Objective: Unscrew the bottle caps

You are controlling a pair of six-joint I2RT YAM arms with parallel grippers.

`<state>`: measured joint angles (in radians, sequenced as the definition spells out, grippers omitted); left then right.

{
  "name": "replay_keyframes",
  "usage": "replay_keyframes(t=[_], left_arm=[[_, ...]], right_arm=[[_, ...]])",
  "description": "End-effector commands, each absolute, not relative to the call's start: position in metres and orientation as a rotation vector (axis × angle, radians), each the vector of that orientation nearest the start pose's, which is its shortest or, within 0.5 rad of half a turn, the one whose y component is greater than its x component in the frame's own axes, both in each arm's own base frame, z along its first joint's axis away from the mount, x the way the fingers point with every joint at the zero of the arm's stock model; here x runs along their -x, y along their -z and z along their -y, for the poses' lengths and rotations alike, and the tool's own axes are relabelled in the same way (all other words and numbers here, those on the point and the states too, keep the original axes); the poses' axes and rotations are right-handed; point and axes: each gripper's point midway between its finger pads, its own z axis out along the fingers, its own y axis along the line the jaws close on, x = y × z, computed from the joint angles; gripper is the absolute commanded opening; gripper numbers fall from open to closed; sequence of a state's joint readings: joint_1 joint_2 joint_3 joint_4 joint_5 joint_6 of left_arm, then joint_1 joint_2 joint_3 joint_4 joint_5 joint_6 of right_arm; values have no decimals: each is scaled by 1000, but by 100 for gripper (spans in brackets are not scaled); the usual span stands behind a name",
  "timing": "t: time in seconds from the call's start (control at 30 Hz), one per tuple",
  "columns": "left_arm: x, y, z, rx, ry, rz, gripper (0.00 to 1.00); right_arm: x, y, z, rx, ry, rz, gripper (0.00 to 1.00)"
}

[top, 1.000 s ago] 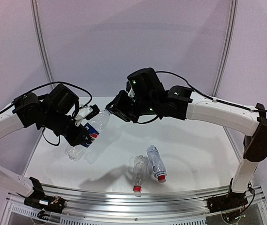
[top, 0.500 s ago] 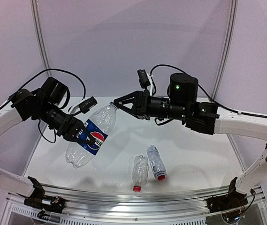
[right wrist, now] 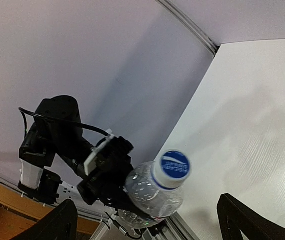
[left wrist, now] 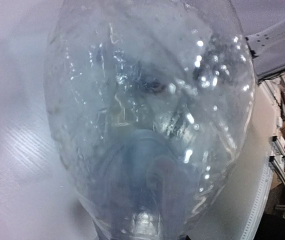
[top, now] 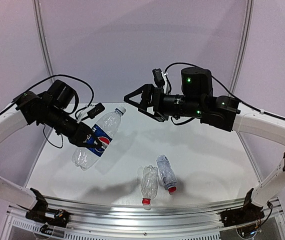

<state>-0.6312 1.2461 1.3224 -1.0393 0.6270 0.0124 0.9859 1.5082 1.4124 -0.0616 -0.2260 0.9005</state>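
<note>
Left pincer (top: 84, 139) is clamped on the label band of the Pepsi bottle (top: 98, 140), holding it tilted in the air above the table (top: 207, 160). The bottle's whitish cap (right wrist: 171, 169) is still on the neck, pointing at the right pincer (top: 133, 102), whose fingers stand spread wide and empty, just short of the cap and not touching it. Well below that pincer, one ribbed bottle (top: 149, 182) lies on the table beside a second ribbed bottle (top: 166, 172); a red cap (top: 146, 201) is on the first and another red cap (top: 172, 190) on the second. Judging by this, no cap is off yet; all three remain to be unscrewed.
</note>
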Motion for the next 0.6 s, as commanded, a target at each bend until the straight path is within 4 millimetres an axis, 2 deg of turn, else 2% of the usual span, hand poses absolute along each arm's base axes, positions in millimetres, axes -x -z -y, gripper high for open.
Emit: replay_keyframes(t=[0.0,0.1,0.17,0.33,0.57], left_arm=[[-205,-250,242,-1025,755,-2396,0],[-218,-248,235,-971,622,-2399,0],[-227,-246,230,-948,526,-2397,0],[-238,-247,226,-895,378,-2391,0],[-239,-253,234,-897,347,-2357,0]], right_arm=[[-255,-377,-416,123,-1400,-2090,100],[-279,-352,-401,-169,-1224,-2234,95],[-287,-344,-402,-293,-1187,-2277,92],[-297,-332,-437,-328,-1206,-2361,86],[-297,-324,-471,-302,-1276,-2405,76]])
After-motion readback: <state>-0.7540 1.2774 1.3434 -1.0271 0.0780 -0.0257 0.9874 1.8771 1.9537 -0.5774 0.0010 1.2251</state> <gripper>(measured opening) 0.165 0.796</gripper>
